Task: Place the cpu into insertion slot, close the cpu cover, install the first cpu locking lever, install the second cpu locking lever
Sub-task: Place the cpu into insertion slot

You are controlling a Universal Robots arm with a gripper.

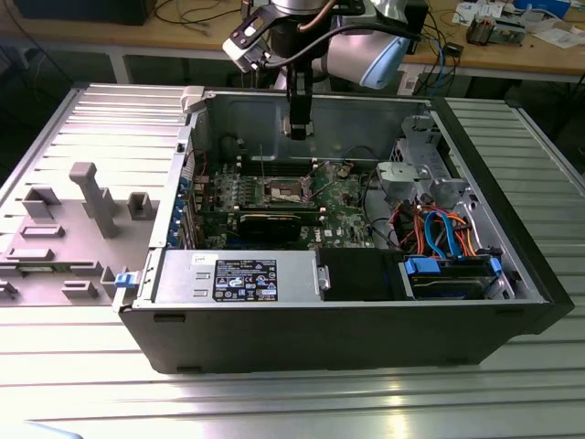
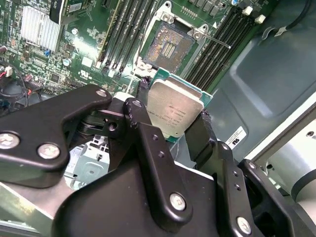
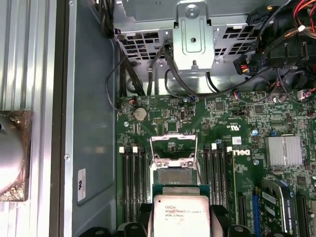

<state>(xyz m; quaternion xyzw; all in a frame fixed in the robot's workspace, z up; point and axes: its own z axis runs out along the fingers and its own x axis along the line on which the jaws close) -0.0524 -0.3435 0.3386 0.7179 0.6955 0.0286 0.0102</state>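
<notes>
**Silver-topped chip held above the open socket**

Silver-grey metal catches the eye first: the cpu (image 2: 175,106) (image 3: 181,213) sits clamped between the two black fingers (image 2: 143,123) of the gripper (image 2: 173,112) (image 3: 181,219), which pinch it on two opposite edges. The chip hangs clear of the board, its green underside edge showing in the second wrist view.

In the exterior view the gripper (image 1: 298,128) hangs in the upper middle of the frame, inside the open black computer case (image 1: 366,320), above the green motherboard (image 1: 343,197). The case lies on its side on a ribbed metal tabletop (image 1: 274,402), and grey fixture blocks (image 1: 91,197) stand at the exterior view's left.

The insertion slot (image 1: 291,189) (image 2: 168,49) (image 3: 175,175) lies bare, its dark contact field exposed, with rows of long black memory slots (image 3: 131,182) on either side. The cpu is near it but apart from it, not seated. The cpu cover (image 3: 174,136) stands swung up off the slot on the side away from the chip, the board visible through its square window. A finned silver heatsink (image 3: 284,150) sits further along the board.
</notes>
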